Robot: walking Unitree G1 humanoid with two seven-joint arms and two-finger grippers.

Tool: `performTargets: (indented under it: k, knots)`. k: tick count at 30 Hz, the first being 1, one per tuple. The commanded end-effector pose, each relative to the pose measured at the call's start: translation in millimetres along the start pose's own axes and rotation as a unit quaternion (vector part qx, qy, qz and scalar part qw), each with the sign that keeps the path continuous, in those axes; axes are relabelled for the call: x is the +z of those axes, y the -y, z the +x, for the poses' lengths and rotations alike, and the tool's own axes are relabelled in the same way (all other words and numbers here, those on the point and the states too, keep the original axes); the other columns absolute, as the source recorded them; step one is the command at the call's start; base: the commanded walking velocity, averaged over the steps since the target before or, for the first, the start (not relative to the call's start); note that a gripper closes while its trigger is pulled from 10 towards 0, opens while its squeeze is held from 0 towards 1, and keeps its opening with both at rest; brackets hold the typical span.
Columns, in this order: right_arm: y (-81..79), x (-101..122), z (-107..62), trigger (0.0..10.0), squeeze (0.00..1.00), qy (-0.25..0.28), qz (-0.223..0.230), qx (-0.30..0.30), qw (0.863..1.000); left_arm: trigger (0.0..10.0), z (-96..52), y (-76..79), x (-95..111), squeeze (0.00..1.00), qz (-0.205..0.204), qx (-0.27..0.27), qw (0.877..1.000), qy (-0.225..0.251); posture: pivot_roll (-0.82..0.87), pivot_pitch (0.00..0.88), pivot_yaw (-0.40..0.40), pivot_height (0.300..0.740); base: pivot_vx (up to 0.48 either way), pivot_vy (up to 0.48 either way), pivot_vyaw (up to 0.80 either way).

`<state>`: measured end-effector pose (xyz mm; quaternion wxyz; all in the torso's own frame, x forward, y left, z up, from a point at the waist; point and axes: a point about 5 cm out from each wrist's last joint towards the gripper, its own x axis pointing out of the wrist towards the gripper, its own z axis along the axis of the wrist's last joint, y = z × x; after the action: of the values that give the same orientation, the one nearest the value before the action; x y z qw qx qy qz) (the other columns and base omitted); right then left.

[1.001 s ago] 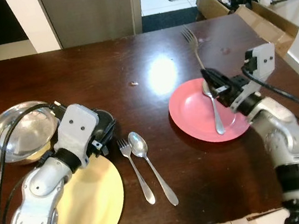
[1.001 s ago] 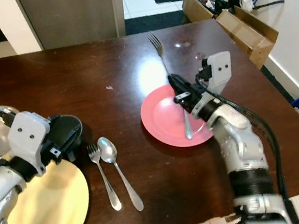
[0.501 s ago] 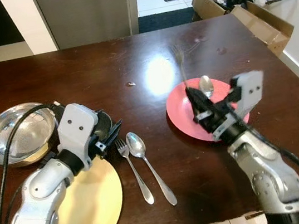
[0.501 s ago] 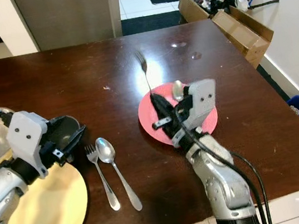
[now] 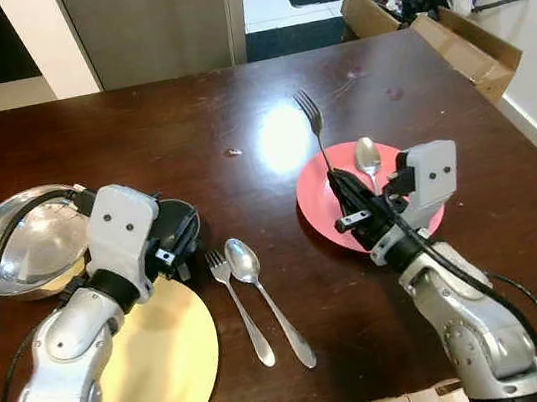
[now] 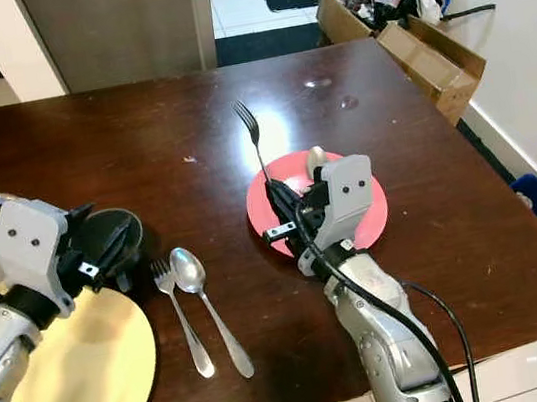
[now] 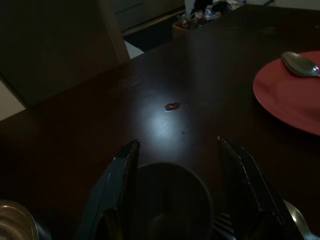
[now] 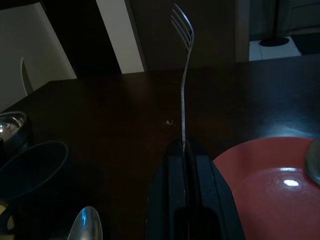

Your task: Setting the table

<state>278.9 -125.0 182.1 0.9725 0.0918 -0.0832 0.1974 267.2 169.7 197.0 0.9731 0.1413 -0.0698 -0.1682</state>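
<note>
Two silver arms reach over a dark brown wooden tabletop (image 5: 166,125) during a table setting. The right gripper (image 5: 342,196) has its jaws pressed together on the handle of a slim silver fork (image 5: 315,125), holding it with tines up above the near-left edge of a round red plate (image 5: 319,203). A silver spoon (image 5: 368,156) lies on that plate, bowl toward the far side. The left gripper (image 7: 177,190) has its jaws spread on either side of a dark round cup (image 7: 170,200), next to a shiny steel bowl (image 5: 12,244). A round yellow placemat (image 5: 164,378) lies near the front edge, with a second silver fork (image 5: 240,306) and a second silver spoon (image 5: 268,297) side by side just to its right.
</note>
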Motion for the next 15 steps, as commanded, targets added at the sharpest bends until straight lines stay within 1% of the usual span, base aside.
performTargets:
  k: [1, 7, 15]
  knots:
    - [-1.3, 5.3, -0.3, 10.0, 0.00, 0.014, -0.003, 0.000, 1.000, 10.0, 0.0, -1.5, -4.1, 0.00, 0.001, 0.012, 1.000, -0.008, -0.07, 0.072, 0.019, 0.740, 0.000, 0.000, 0.00]
    - [-1.9, 5.3, 0.4, 10.0, 0.00, 0.013, 0.001, 0.000, 1.000, 10.0, -1.0, -3.6, -5.0, 0.00, -0.002, 0.026, 1.000, -0.009, -0.07, 0.072, 0.018, 0.740, 0.000, 0.000, 0.00]
    - [-4.9, 4.7, 1.9, 10.0, 0.00, 0.014, 0.012, 0.004, 1.000, 10.0, -1.5, -3.3, -5.1, 0.00, -0.002, 0.030, 1.000, -0.010, -0.07, 0.072, 0.018, 0.740, 0.000, 0.000, 0.00]
